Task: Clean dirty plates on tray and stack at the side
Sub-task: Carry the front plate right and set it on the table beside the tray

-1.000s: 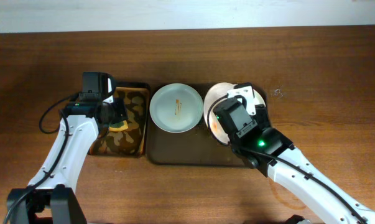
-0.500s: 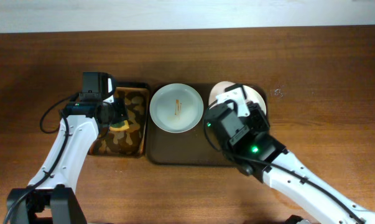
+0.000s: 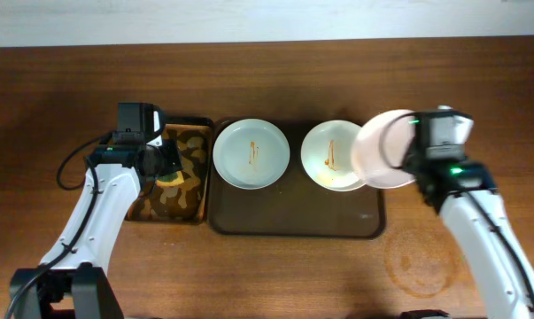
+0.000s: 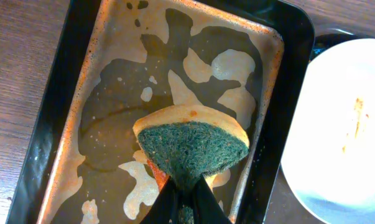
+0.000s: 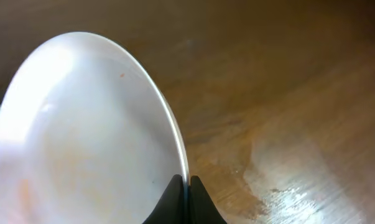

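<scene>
- Overhead, the tray (image 3: 293, 221) lies in the middle of the table (image 3: 275, 80), its long side running left to right.
- Two plates rest flat in it, side by side and apart: a white plate (image 3: 251, 153) at the left end and a white plate (image 3: 327, 158) right of centre. Each has a short orange-red streak in its well.
- A third plate (image 3: 382, 151) is lifted and tilted over the tray's right end, covering the right-hand plate's right rim in this view.
- The right gripper (image 5: 186, 185) is clamped on that plate — the wrist view shows the rim pinched edge-on between the two fingers, with a faint orange film on the plate's face.
- The left gripper (image 4: 186, 193) is clenched on a sponge (image 4: 192, 146), its green scouring side toward the camera with a yellow layer behind.
- The sponge hangs over the small black-rimmed tray (image 4: 293, 81), which sits just left of the big tray and holds patchy orange-brown liquid; whether the sponge touches it, I cannot tell.
</scene>
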`<action>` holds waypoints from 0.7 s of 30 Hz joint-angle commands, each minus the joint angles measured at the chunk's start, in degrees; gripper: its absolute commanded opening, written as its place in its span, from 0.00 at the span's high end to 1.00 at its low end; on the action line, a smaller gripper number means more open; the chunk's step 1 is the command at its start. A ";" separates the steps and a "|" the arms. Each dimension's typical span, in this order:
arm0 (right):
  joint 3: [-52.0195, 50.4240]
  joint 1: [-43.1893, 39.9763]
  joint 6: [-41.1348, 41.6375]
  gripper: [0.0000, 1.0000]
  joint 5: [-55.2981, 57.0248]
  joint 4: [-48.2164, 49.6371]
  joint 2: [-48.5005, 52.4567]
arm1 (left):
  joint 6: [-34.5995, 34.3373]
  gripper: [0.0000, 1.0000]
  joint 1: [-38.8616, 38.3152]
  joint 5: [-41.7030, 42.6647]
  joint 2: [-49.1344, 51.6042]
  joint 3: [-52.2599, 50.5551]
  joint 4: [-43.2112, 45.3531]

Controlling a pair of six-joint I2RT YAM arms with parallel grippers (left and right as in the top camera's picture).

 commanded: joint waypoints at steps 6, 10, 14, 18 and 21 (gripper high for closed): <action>-0.20 -22.64 0.09 0.96 -15.63 -1.81 7.48 | 1.09 1.00 0.04 1.51 -1.09 -0.09 0.13; -0.20 -24.83 -0.63 0.89 -16.46 0.17 14.40 | 1.09 1.00 0.04 1.51 -1.09 -0.09 0.13; 0.44 -24.65 -7.82 0.57 -30.38 1.22 13.09 | 1.11 1.00 0.04 1.51 -1.09 -0.09 0.17; 2.38 -18.56 -12.11 0.49 -49.40 1.11 9.62 | 1.11 1.00 0.04 1.51 -1.09 -0.09 0.17; 2.36 -6.34 -12.85 0.47 -49.88 0.79 9.73 | 1.11 1.00 0.04 1.51 -1.09 -0.09 0.17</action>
